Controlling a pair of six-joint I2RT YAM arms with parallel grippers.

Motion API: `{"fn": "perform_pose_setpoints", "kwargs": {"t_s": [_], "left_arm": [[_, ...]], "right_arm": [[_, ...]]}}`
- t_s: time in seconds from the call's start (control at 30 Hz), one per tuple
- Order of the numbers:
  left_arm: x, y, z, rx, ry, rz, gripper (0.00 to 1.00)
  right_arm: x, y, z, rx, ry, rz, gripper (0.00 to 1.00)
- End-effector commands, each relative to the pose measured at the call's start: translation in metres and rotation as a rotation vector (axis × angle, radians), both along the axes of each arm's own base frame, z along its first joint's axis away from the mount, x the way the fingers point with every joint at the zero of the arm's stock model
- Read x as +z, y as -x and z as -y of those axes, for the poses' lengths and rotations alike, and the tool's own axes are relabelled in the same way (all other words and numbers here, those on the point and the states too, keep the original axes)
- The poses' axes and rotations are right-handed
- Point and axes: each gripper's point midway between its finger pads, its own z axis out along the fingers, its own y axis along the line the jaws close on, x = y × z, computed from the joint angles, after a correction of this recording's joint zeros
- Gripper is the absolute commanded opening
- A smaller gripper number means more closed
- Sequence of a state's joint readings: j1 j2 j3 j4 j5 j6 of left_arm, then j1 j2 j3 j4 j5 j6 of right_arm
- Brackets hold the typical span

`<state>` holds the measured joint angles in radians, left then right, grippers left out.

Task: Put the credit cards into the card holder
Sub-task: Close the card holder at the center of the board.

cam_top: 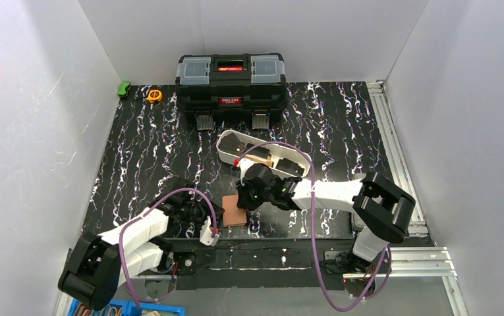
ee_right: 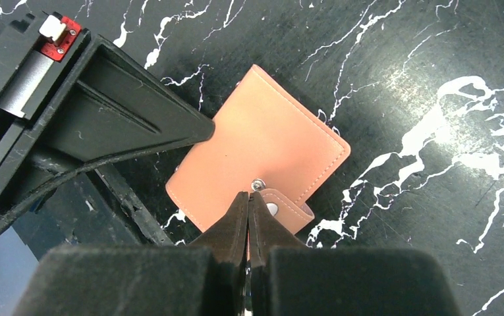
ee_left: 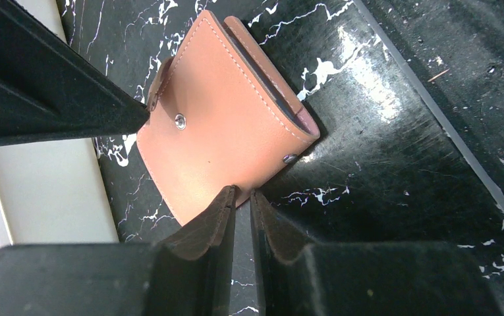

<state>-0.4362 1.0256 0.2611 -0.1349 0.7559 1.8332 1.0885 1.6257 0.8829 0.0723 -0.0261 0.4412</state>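
Note:
The card holder is a tan-pink leather wallet lying closed on the black marbled table between the two arms. Its cover shows in the left wrist view, and its snap tab sticks out unfastened. My left gripper is pinched almost fully together on the near edge of the card holder. My right gripper is shut at the snap tab. The credit cards cannot be made out in any view.
A long white oval tray holding tan and dark things lies just behind the right gripper. A black toolbox stands at the back, with a yellow tape measure and a green object to its left. Metal rails run along the right edge.

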Motion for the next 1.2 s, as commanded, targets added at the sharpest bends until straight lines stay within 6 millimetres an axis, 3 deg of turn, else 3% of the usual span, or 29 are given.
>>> {"fn": "perform_pose_setpoints", "kwargs": {"t_s": [0.0, 0.13, 0.17, 0.2, 0.27, 0.3, 0.6, 0.77, 0.97, 1.17], "left_arm": [[-0.007, 0.012, -0.003, -0.014, -0.011, -0.043, 0.12], [-0.008, 0.012, -0.003, -0.011, -0.015, -0.042, 0.12], [-0.008, 0.012, -0.003, -0.011, -0.015, -0.043, 0.12], [-0.008, 0.012, -0.003, -0.010, -0.015, -0.041, 0.11], [-0.008, 0.012, -0.003, -0.011, -0.016, -0.042, 0.11], [-0.008, 0.012, -0.003, -0.011, -0.016, -0.041, 0.11], [-0.009, 0.014, -0.003, -0.016, -0.014, -0.040, 0.11], [-0.008, 0.013, -0.003, -0.014, -0.016, -0.038, 0.11], [-0.009, 0.013, -0.004, -0.014, -0.019, -0.038, 0.12], [-0.010, 0.014, -0.004, -0.018, -0.020, -0.035, 0.12]], "right_arm": [[0.019, -0.004, -0.020, 0.023, -0.059, 0.018, 0.01], [0.015, -0.002, -0.018, 0.029, -0.042, 0.007, 0.01], [0.015, -0.003, -0.015, 0.021, -0.031, 0.010, 0.10], [0.015, -0.005, -0.011, 0.004, -0.013, 0.018, 0.29], [0.018, -0.012, -0.001, -0.040, 0.030, 0.043, 0.43], [0.020, -0.015, 0.005, -0.060, 0.050, 0.057, 0.44], [0.039, -0.023, 0.028, -0.128, 0.104, 0.138, 0.45], [0.019, -0.022, 0.039, -0.135, 0.204, 0.114, 0.44], [0.025, -0.006, 0.031, -0.086, 0.150, 0.085, 0.45], [0.028, -0.004, 0.018, -0.065, 0.145, 0.082, 0.47]]}}
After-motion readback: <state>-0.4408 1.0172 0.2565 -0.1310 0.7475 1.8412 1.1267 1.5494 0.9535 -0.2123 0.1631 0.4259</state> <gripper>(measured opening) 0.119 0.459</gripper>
